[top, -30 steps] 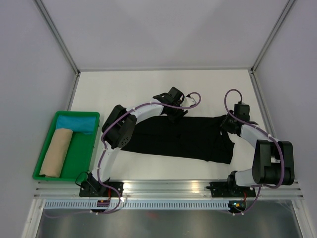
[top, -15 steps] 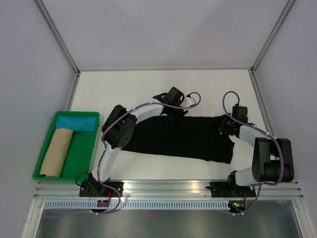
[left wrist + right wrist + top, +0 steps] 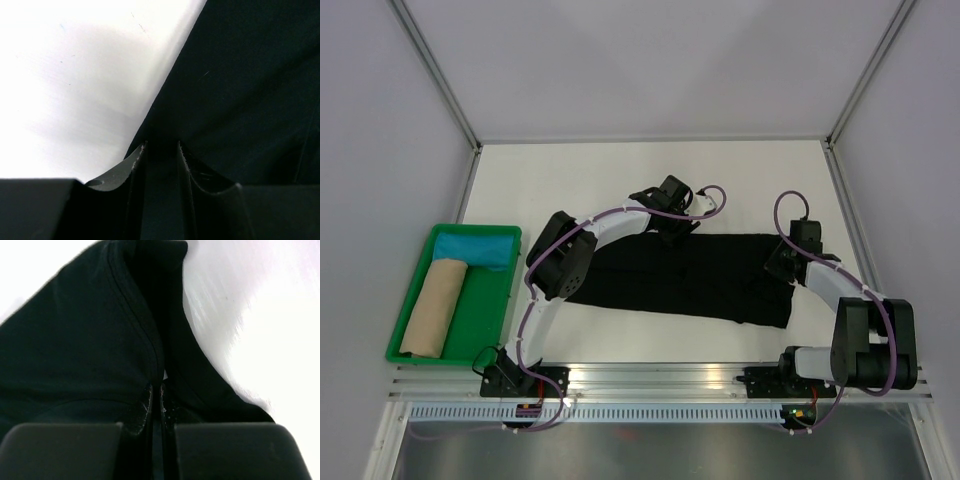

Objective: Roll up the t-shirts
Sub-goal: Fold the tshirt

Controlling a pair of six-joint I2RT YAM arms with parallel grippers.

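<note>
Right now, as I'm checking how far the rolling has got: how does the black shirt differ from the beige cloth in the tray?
The black shirt lies flat, unrolled; the beige cloth is rolled up. The black shirt is on the white table; the beige cloth sits in the green tray. The black shirt covers far more area than the beige cloth. Both look like soft fabric.

No text, label, brand or number is readable on anything in view
</note>
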